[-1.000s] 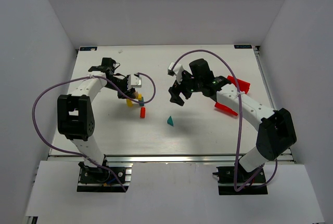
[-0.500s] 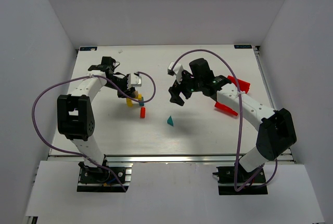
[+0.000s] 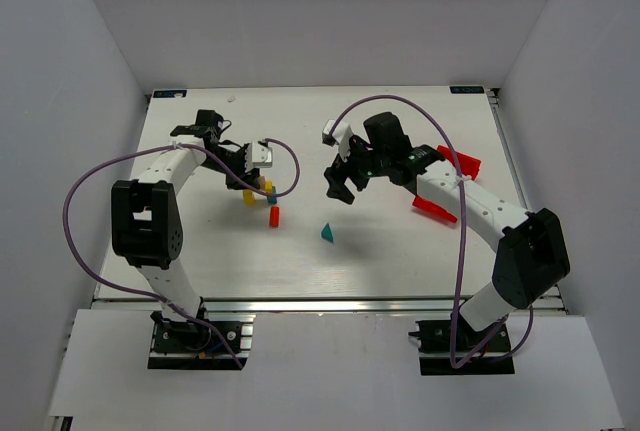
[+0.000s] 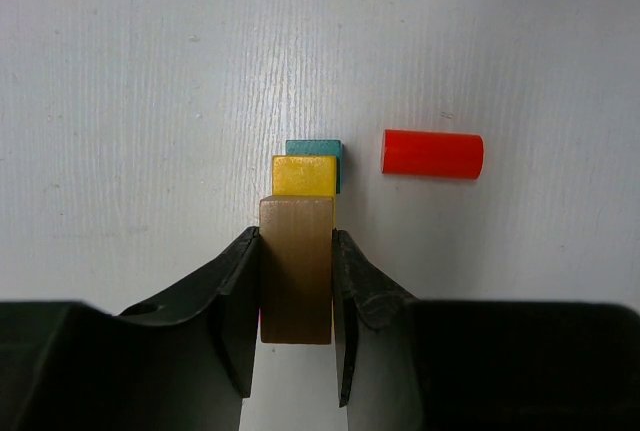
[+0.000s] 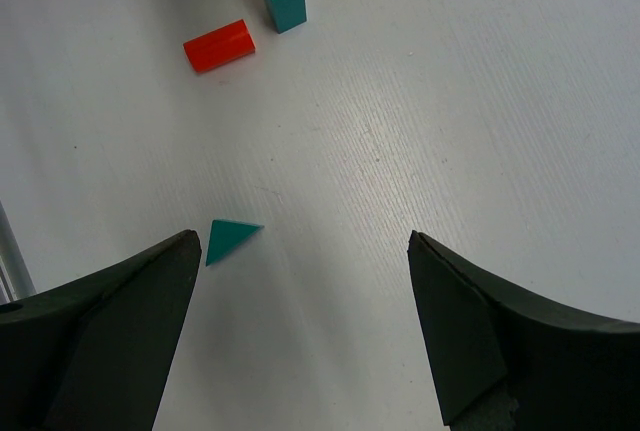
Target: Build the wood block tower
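- Left gripper: one, clamped on one tan block.
- Yellow block: one, directly beyond the tan block, against one teal cube.
- Red cylinder: one, lying near the cube.
- Teal triangle: one, well apart on the table.
- Right gripper: one, jaws wide, holding nothing.

From here, the left gripper is clamped on the tan block, and its fingers wall off both flanks of that block. The yellow block and teal cube lie open from the far end, where the table is bare. The red cylinder lies near on one side; the gap looks passable, though I can't be sure. The teal triangle sits alone with room all round. The right gripper hangs spread wide over open tabletop. Red plastic pieces stick out on either side of the right arm.
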Robot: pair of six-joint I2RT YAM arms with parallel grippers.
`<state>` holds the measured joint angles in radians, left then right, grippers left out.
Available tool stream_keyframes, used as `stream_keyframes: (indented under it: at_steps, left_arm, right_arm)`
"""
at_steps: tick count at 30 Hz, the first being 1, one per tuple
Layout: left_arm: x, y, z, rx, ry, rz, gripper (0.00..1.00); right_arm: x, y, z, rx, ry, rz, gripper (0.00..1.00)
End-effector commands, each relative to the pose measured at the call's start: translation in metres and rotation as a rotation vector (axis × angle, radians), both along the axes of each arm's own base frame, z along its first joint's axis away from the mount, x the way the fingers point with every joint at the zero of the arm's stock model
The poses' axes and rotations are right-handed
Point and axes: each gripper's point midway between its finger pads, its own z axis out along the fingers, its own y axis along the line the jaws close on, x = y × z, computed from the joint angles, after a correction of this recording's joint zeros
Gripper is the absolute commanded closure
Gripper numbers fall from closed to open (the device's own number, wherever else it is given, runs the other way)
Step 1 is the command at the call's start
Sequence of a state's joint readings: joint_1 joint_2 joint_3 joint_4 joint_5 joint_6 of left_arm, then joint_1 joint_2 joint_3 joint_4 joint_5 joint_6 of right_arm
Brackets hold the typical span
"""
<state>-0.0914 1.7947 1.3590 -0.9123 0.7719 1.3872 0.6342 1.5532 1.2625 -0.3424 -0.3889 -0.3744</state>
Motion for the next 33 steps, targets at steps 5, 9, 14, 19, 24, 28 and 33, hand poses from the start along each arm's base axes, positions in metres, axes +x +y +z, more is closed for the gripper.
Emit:
stream_keyframes:
  at_steps: [5, 9, 14, 19, 24, 28, 33]
  left_arm:
    - [0.006, -0.006, 0.016, -0.027, -0.032, -0.008, 0.71]
    - [0.006, -0.006, 0.017, -0.027, -0.03, -0.007, 0.65]
    - [0.005, -0.004, 0.018, -0.025, -0.029, -0.001, 0.59]
    - [0.008, -0.003, 0.019, -0.026, -0.03, 0.015, 0.53]
    - [0.008, -0.004, 0.019, -0.027, -0.026, 0.019, 0.39]
    - [0.008, -0.004, 0.022, -0.029, -0.028, 0.014, 0.39]
    - [0.009, -0.006, 0.035, -0.058, -0.04, 0.017, 0.22]
  right_arm:
    - [0.004, 0.003, 0.03, 0.046, -0.055, 0.019, 0.1]
    - [0.003, 0.005, 0.03, 0.048, -0.054, 0.025, 0.11]
    - [0.002, 0.005, 0.029, 0.046, -0.05, 0.031, 0.11]
    - [0.002, 0.004, 0.031, 0.047, -0.051, 0.033, 0.11]
    - [0.001, 0.006, 0.031, 0.051, -0.049, 0.043, 0.11]
    - [0.002, 0.006, 0.028, 0.047, -0.046, 0.04, 0.11]
    - [0.004, 0.006, 0.029, 0.049, -0.056, 0.028, 0.11]
